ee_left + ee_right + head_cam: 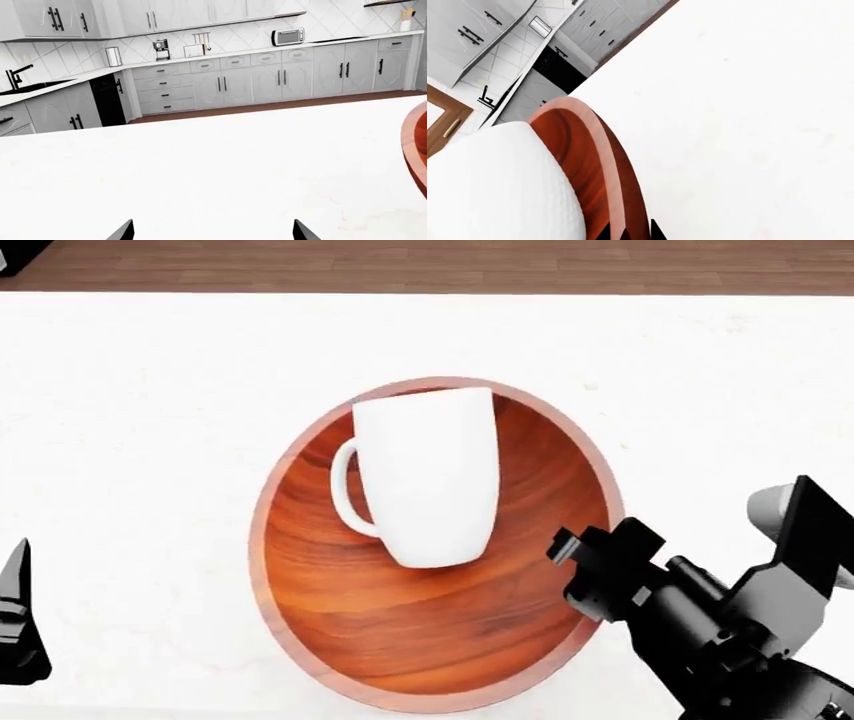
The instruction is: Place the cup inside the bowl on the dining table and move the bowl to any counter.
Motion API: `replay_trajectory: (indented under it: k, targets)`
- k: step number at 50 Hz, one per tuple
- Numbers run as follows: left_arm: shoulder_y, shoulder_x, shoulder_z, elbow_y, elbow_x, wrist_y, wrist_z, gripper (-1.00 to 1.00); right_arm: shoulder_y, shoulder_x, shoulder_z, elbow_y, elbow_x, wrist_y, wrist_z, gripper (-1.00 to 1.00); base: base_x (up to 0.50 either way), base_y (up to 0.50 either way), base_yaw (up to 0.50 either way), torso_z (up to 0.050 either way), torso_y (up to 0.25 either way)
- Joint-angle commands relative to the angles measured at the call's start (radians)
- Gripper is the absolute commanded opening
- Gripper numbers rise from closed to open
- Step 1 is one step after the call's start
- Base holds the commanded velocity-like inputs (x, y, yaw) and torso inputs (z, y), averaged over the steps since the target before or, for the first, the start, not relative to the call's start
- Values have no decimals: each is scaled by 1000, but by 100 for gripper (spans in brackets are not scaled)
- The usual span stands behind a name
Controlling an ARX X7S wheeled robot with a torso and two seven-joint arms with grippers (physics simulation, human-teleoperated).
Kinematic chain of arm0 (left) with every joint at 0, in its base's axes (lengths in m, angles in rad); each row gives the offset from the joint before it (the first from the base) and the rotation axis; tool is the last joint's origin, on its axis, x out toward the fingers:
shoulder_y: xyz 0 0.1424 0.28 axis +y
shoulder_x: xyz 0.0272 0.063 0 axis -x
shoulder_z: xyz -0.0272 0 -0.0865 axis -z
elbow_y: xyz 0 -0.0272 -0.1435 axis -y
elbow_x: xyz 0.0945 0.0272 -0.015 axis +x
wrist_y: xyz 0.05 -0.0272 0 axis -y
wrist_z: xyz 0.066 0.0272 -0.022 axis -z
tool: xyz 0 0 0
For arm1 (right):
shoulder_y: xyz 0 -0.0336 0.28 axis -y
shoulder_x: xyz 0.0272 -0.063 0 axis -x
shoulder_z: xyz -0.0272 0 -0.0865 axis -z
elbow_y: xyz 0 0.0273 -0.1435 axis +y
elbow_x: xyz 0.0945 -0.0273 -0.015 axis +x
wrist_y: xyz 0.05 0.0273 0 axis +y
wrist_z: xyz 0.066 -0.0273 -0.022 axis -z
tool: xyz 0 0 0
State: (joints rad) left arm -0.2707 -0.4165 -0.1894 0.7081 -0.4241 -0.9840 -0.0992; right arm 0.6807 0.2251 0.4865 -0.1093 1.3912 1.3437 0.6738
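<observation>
My right hand [587, 550] sits at lower right of the head view, tips at the bowl [434, 635] rim on its right side. In the right wrist view two dark finger tips [654, 231] show at the bottom edge w/ the rim running between them, one tip inside and one outside, so the hand looks set astride the rim, pinching it. The cup [430, 475] lies on its side inside the bowl, in the upper half of it, handle toward frame left, its open end toward the top of the head view and touching the far rim. Right wrist view shows the cup as a big white mass at lower left, w/ the wood wall right next to it. The bowl is held tilted off the white surface [134, 390] by my right hand, roughly centre of the head view. My left hand [213, 234] is well apart from the bowl: only a dark tip at the lower left edge of the head view, and in the left wrist view two fingers [123, 232] stand wide apart at the bottom w/ nothing between them, bare surface under, bowl edge just in at frame right. Beyond the surface, far counter [220, 54] w/ grey cabinets [280, 77], microwave [288, 36], coffee machine [161, 50], sink tap [19, 75] at upper left.
</observation>
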Motion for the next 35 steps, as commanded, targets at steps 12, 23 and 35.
replay_trajectory:
  k: [12,23,35]
  targets:
    - [35,-8,-32,47,-22,10,9,100,-7,33,31,-50,85,-21,15,-100,-36,-97,0,0,0]
    - [25,-4,-14,46,-21,6,-3,100,-30,32,30,-57,71,-51,-9,-100,0,-500,0,0,1]
    - [25,-4,-10,41,-21,12,-9,100,-37,34,30,-54,74,-71,-8,-100,0,-500,0,0,1]
